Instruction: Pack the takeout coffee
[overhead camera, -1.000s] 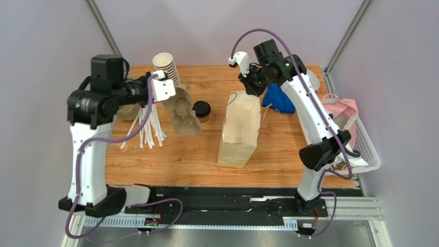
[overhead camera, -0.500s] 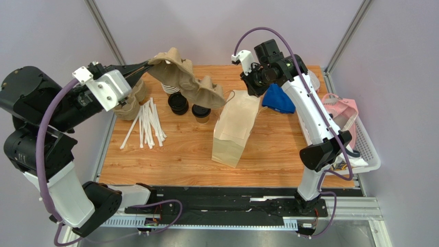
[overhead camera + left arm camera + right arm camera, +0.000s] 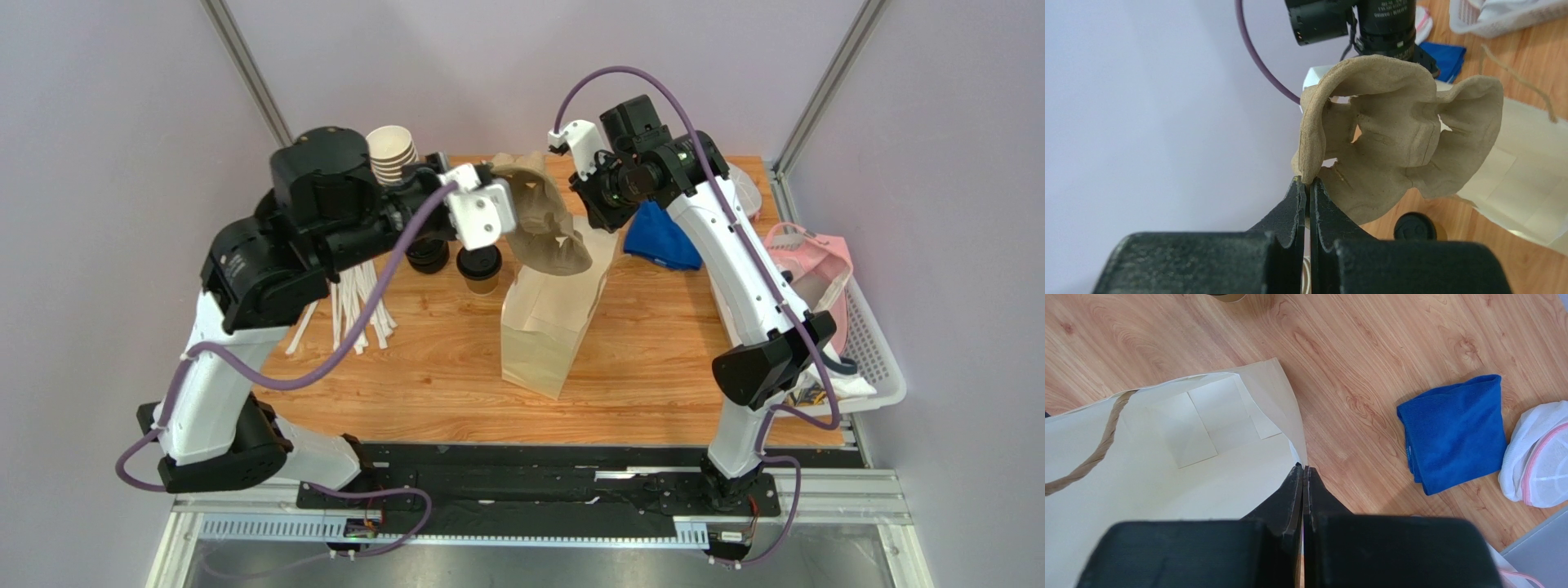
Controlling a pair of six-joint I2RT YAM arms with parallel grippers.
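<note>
The left arm had swung to the right since a moment before. The cup tray (image 3: 542,227) it carried had gone from the far left to just above the paper bag (image 3: 550,325). The left claw (image 3: 1308,184) was pressed tight on the tray's thin edge. The right claw (image 3: 1304,471) pinched the far rim of the bag, and the bag leaned in the middle of the wooden table (image 3: 417,368).

The takeout coffee (image 3: 480,266) sat on the table just left of the bag with its black lid on, and no claw touched it. A pile of black lids (image 3: 428,255) stood just left of it. White sticks (image 3: 362,300) lay further left. A blue cloth (image 3: 662,239) lay right of the bag, and a white basket (image 3: 868,337) sat at the right edge. Pale purple walls (image 3: 491,61) stood all around.
</note>
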